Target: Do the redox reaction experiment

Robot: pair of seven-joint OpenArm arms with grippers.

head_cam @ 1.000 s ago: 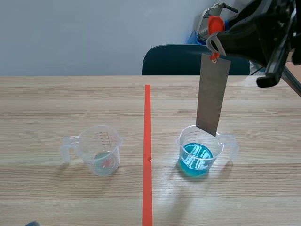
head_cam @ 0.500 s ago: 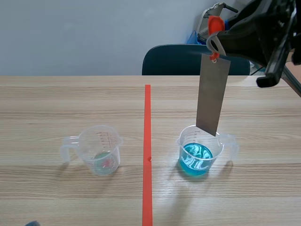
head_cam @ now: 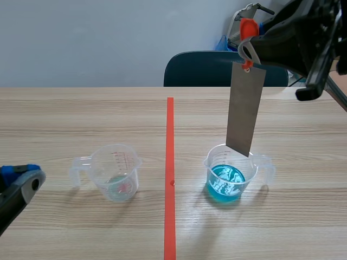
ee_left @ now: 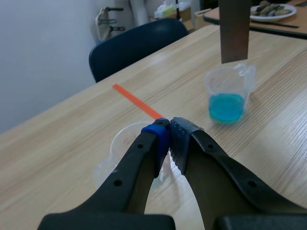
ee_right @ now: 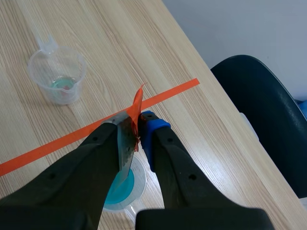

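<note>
Grey metal strip [head_cam: 245, 108] hangs upright from the right gripper [ee_right: 139, 130], which is clamped on its orange tab [head_cam: 247, 26], lower edge just over the blue-liquid measuring cup [head_cam: 230, 179], bare wood either side. Left gripper [ee_left: 169, 128], pads pressed together on nothing, sits low near the second cup [head_cam: 116, 173]

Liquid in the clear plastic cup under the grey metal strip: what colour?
Bright blue liquid, seen best in the scene view.

A flat grey rectangular metal plate [head_cam: 245, 111] with an orange-red tab [head_cam: 247, 27] on top hangs upright from the right gripper [ee_right: 139, 127]. Its lower edge is just above a clear plastic handled cup of blue liquid [head_cam: 255, 172]. A second clear handled cup [head_cam: 103, 162], nearly empty, stands well apart.
</note>
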